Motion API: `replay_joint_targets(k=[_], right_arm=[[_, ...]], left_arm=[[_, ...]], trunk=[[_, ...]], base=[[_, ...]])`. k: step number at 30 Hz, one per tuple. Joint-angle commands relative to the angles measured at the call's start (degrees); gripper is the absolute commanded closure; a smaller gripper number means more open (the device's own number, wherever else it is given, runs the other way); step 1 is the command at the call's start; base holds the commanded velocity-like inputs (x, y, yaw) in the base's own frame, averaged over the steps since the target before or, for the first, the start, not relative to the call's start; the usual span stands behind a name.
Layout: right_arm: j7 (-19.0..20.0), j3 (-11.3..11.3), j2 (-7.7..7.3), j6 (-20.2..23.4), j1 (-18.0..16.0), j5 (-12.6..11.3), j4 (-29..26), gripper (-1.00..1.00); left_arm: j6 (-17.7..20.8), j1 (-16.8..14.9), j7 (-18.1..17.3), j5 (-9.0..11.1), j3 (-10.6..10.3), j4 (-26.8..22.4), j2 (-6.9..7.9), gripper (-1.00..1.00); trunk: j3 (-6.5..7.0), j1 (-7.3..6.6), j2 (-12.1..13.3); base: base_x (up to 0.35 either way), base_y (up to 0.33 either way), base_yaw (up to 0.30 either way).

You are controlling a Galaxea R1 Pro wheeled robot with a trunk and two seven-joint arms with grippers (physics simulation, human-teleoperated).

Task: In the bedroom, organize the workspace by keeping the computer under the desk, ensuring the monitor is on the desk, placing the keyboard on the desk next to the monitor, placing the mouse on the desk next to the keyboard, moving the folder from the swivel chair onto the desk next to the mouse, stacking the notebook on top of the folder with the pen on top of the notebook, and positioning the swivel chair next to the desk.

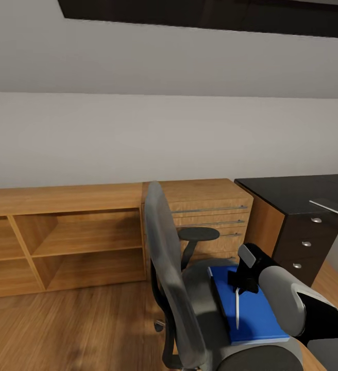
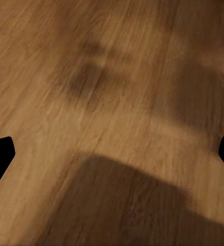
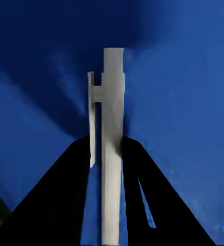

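The right pincer pinches the pen above the folder, which lies unmoved on the swivel chair; left pincer spread wide, empty

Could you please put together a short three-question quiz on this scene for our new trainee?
1. True or false: the right gripper is shut on the pen.
2. What does the blue folder rest on? A) the desk B) the swivel chair's seat C) the floor
3. What surface does the left wrist camera look at?

Key: 1. True. 2. B, the swivel chair, not the desk. 3. The wooden floor.
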Motion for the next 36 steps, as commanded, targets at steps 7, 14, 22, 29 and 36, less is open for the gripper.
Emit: replay_joint_targets(k=[7, 14, 22, 29, 36], right_arm=[[-0.8, -0.1, 0.01, 0.0, 0.0, -0.9, -0.1, 1.00], [-0.8, -0.1, 0.01, 0.0, 0.0, -0.9, -0.1, 1.00], [-0.8, -0.1, 0.01, 0.0, 0.0, -0.8, -0.1, 1.00], [-0.8, -0.1, 0.01, 0.0, 0.0, -0.8, -0.1, 1.00], [-0.8, -0.1, -0.05, 0.0, 0.0, -0.8, -0.1, 1.00]], left_arm=[[-0.1, 0.0, -0.3, 0.6, -0.5, 0.0, 0.01, -1.00], [-0.1, 0.0, -0.3, 0.6, -0.5, 0.0, 0.01, -1.00], [-0.1, 0.0, -0.3, 0.6, -0.5, 0.0, 0.02, -1.00], [-0.2, 0.0, -0.3, 0.6, -0.5, 0.0, 0.02, -1.00], [-0.2, 0.0, -0.3, 0.6, -0.6, 0.0, 0.01, -1.00]], trunk=[[-0.06, -0.01, 0.0], [-0.06, -0.01, 0.0], [-0.06, -0.01, 0.0], [0.12, -0.23, 0.4], [1.38, -1.77, 3.2]], base=[[0.000, 0.000, 0.000], [0.000, 0.000, 0.000], [0.000, 0.000, 0.000], [0.000, 0.000, 0.000], [0.000, 0.000, 0.000]])
